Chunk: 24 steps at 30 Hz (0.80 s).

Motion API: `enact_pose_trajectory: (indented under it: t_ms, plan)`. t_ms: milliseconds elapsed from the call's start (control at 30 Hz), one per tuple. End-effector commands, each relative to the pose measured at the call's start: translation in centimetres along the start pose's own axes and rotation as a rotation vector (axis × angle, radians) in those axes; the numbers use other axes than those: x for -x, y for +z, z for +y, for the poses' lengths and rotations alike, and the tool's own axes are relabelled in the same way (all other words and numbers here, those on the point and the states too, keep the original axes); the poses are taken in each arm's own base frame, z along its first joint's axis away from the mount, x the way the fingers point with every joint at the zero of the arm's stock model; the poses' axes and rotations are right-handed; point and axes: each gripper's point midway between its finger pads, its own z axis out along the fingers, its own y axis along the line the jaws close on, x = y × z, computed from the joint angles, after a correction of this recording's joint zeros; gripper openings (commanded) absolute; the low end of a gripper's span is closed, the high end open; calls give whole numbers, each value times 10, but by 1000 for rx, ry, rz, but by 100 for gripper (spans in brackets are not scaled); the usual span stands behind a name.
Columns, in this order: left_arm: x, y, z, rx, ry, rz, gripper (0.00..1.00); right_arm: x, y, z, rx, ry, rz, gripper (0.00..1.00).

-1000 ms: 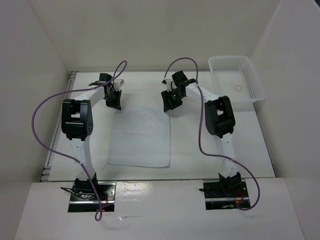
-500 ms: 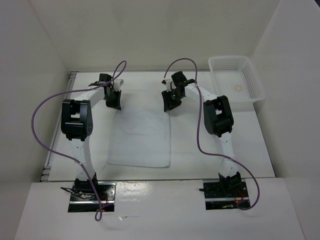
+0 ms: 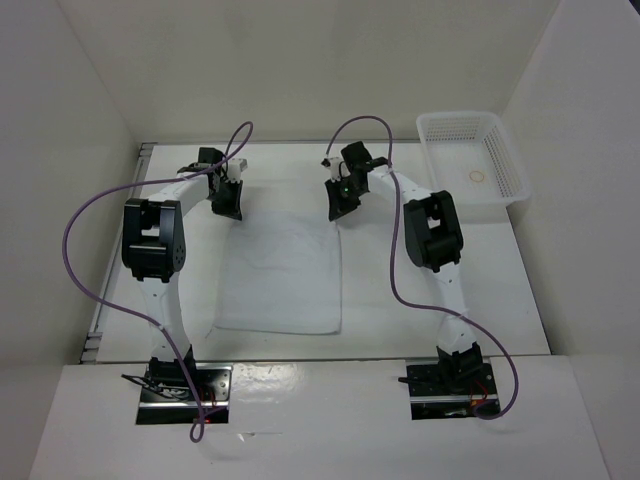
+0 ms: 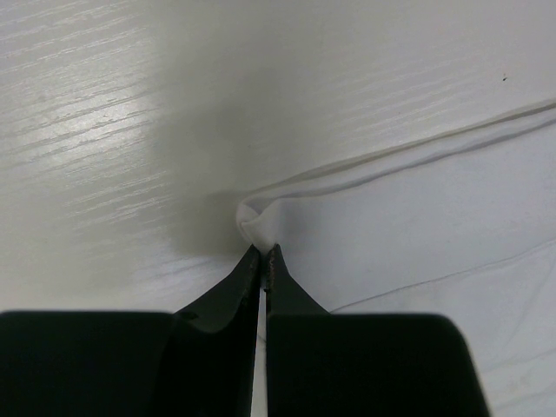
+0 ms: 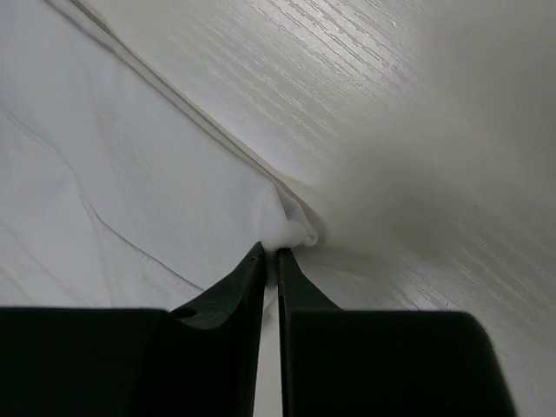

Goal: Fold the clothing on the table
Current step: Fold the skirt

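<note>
The clothing (image 3: 280, 275) is thin, white and creased, and lies flat in the middle of the table (image 3: 500, 290). The left fingers (image 4: 228, 300) pinch its far left corner, the right fingers (image 5: 230, 291) its far right corner, both nearly closed. A mesh basket (image 3: 430, 155) stands at the table's far right corner, with white walls (image 3: 300, 70) around

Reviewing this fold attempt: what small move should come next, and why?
Probably raise both grippers slightly: the left gripper and right gripper each appear closed on a far corner of the clothing, which lies flat on the table.
</note>
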Motion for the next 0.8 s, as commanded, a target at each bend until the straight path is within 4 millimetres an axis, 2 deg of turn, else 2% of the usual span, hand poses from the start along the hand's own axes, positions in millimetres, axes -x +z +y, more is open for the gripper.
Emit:
enact_pose_trajectory:
  t_ms: [0, 67, 100, 133, 200, 233, 300, 400, 467, 500, 567, 633, 667, 767]
  plan:
    - [-18, 6, -1, -1, -11, 73, 0, 6, 8, -10, -52, -29, -6, 8]
    - [-12, 8, -5, -5, 11, 65, 0, 10, 4, -20, -86, -48, -16, 0]
    - [-4, 9, -8, -8, 23, 51, 0, 10, 4, -22, -100, -48, -16, 0]
    - [2, 7, -9, -7, 26, 37, 0, 11, 0, -33, -130, -37, -18, 0]
    - [4, 13, -13, -21, 33, 44, 0, 19, -9, -40, -156, -54, -36, 0]
    - [16, 9, -14, -19, 40, 16, 0, 17, -13, -49, -172, -38, -31, 0]
    - [20, 15, -17, -24, 50, 15, 0, 26, -22, -61, -208, -43, -54, 0]
    - [36, 17, -22, -27, 67, -11, 0, 37, -37, -77, -261, -41, -78, 0]
    - [46, 15, -29, -40, 71, -30, 0, 36, -38, -87, -287, -43, -75, 0]
    - [56, 18, -29, -39, 76, -47, 0, 47, -44, -89, -306, -63, -99, 0]
    - [62, 22, -33, -44, 86, -51, 0, 53, -46, -93, -329, -75, -110, 0]
    - [79, 18, -34, -43, 95, -85, 0, 65, -52, -97, -357, -90, -132, 0]
    - [82, 20, -39, -48, 95, -89, 0, 64, -49, -98, -356, -88, -124, 0]
    - [101, 14, -41, -46, 106, -132, 0, 79, -52, -101, -372, -105, -153, 0]
